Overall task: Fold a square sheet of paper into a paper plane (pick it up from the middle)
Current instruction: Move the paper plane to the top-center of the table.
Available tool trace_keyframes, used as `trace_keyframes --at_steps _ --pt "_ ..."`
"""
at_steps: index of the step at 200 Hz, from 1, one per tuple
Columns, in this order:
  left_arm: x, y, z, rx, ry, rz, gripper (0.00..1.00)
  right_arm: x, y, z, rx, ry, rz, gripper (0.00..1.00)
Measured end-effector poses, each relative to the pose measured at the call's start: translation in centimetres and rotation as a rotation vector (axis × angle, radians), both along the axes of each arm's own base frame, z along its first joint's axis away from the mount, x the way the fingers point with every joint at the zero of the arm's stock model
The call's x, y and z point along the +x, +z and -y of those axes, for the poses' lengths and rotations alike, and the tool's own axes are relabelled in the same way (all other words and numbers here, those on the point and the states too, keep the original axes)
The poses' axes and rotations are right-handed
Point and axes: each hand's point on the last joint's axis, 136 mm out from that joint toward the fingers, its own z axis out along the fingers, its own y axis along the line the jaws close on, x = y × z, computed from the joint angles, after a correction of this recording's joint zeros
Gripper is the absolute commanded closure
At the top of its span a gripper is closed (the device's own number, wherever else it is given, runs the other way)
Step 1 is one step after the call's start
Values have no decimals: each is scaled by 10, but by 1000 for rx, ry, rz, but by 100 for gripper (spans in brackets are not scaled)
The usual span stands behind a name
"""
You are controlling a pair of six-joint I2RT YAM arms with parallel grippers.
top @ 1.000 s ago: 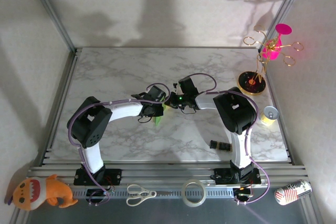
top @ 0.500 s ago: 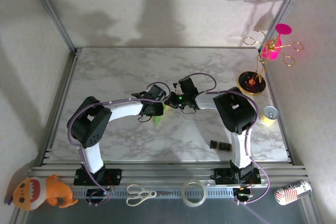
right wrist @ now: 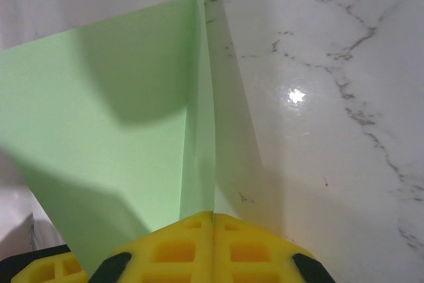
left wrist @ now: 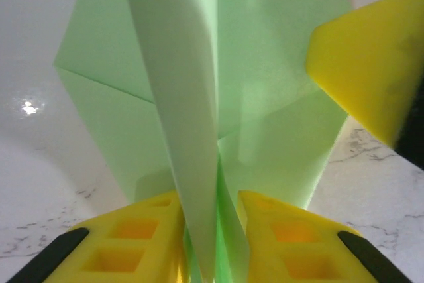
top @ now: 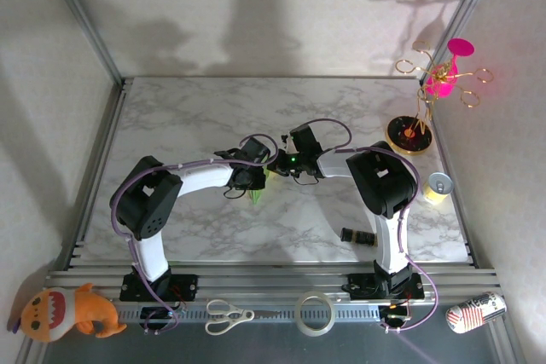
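The marble-patterned bench (top: 196, 117) is walled in by pale panels, and your two arms meet over its middle, just left of centre. The paper plane (top: 257, 193) is there between them, a green sliver with its tip pointing toward the near edge. Whether its lower edge touches the bench cannot be told from above. On the left wrist camera, the left gripper (left wrist: 209, 211) has its jaws partly open around the upright central fold of the paper plane (left wrist: 189, 91), with the creased wings spreading to either side. On the right wrist camera, the right gripper (right wrist: 213, 219) has its jaws pressed fully together on a thin ridge of the paper plane (right wrist: 112, 130). Once the left jaws close, both will pinch the same thin sheet close together, so the main risk is probably a tear or a pulled-out crease if you draw the arms apart or twist one wrist against the other. Push them together instead and the keel is likely to buckle. If one side lets go early, the loose wings may swing the plane out of line in the other jaws, so free one side slowly.
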Motion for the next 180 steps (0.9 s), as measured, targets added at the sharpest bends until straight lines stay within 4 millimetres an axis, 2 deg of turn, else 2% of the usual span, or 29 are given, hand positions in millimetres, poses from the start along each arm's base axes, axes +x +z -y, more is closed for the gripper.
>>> trace_keyframes --at_steps 45,92,114,141,165,180 --pt "-4 1 8 -50 -9 -31 81 0 0 0 -1 0 -2 96" --pt "-3 1 5 -44 5 -32 86 0 -1 0 -2 0 -3 96" --pt "-3 0 4 -38 7 -31 88 -1 -1 0 -3 0 -4 92" --pt "-3 0 0 -17 15 -29 91 -1 -2 2 -15 -2 -10 81" --pt "0 2 -1 -7 20 -20 94 6 5 1 -36 -5 18 63" --pt "6 8 0 -6 22 1 94 11 10 9 -74 -37 44 53"
